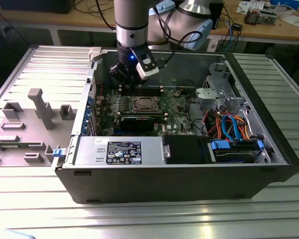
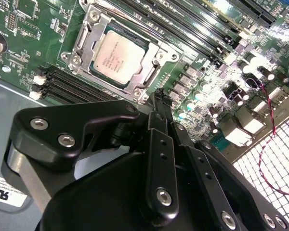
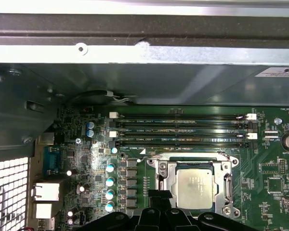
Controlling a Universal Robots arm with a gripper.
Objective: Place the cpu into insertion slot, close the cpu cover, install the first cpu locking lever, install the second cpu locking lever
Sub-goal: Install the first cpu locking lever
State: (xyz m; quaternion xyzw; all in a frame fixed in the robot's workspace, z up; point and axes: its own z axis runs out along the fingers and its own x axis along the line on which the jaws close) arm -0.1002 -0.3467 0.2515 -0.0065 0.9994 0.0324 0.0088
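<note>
Nearest the wrist cameras, the gripper point(image 2: 157, 96) had its two fingers drawn fully together with nothing between them. In the exterior view it hung in the upper centre-left of the frame, inside the open computer case point(image 1: 189, 186) and low over the green board point(image 1: 182, 107).

Just beyond the fingertips sat the cpu point(image 2: 118, 57), silver top up and lying flat in the insertion slot point(image 3: 195, 166). The cpu cover point(image 2: 95, 21) was folded down around it, so the chip showed through its window. Whether the locking levers were hooked down could not be made out. Beside the socket stood a row of small capacitors point(image 3: 110, 182), past it the long memory slots point(image 3: 180, 130), and farthest back the grey case wall point(image 3: 183, 86).

As I judged the risks, tips this close to the socket left little margin. A descent slightly off line would have put the closed tips on the chip's lid or the thin cover frame rather than on a lever, loading the contacts beneath. A springy lever could have slid out from under smooth closed fingers and snapped back. A sideways slip could have clipped the capacitors or a memory-slot latch. The wall close behind left the wrist little room to tilt.
</note>
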